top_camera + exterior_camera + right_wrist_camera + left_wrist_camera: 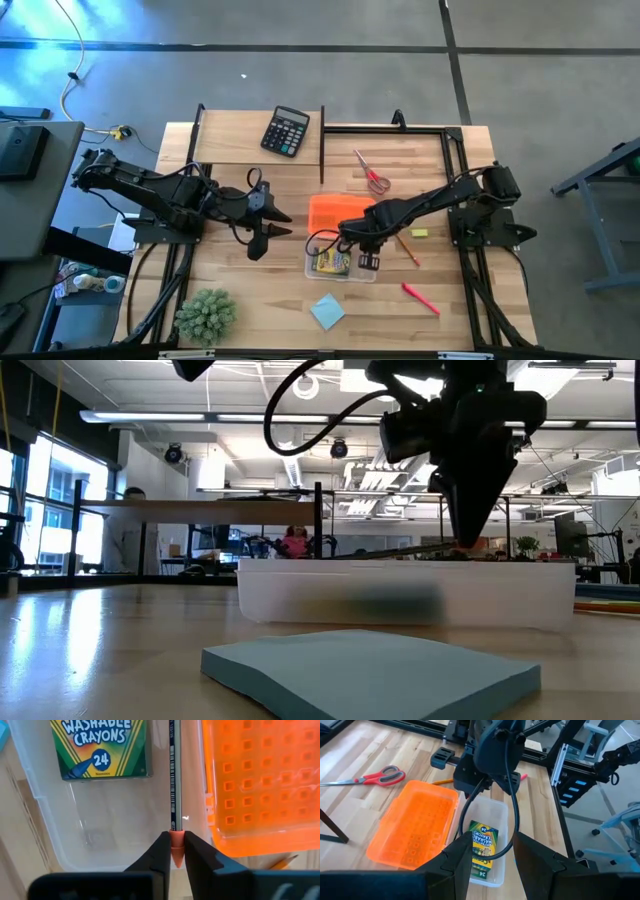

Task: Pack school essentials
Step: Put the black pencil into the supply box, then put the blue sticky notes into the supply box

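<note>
Currently right fingers (177, 851) pinch the pencil (172, 775) by its eraser end, shaft reaching over the clear box (100, 855) beside the crayons (100, 747). Step: dropping the pencil in; next needs release once it's low inside. Left gripper (262, 222) waits nearby, fingers partly apart, empty.

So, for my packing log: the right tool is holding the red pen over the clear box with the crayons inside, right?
Not the red pen: the right tool grips the thin pencil by its eraser end, as the right wrist view shows. It is over the clear box, crayons inside.
</note>
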Available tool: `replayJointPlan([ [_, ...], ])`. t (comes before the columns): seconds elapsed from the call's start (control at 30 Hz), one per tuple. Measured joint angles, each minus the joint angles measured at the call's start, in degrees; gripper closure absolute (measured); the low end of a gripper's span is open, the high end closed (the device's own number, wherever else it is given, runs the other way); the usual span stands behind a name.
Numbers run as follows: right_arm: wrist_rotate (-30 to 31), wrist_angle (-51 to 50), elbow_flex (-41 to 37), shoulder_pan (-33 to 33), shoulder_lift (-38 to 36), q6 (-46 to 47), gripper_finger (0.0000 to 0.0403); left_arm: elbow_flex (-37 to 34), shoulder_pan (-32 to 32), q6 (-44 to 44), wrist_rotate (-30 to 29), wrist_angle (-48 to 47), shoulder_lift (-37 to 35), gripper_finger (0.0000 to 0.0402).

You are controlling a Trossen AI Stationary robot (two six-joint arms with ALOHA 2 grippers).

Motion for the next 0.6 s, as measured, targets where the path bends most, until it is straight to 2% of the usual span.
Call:
replayJointPlan([
  [0.3, 1.14, 0.02, -0.02, 0.00, 0.00, 3.01, 0.0304, 0.00, -0.01, -0.01, -0.04, 0.00, 0.00, 0.0271],
  [0.6, 0.15, 0.02, -0.04, 0.02, -2.44, 6.22, 0.0294, 0.00, -0.01, 0.01, -0.01, 0.00, 0.00, 0.0271],
])
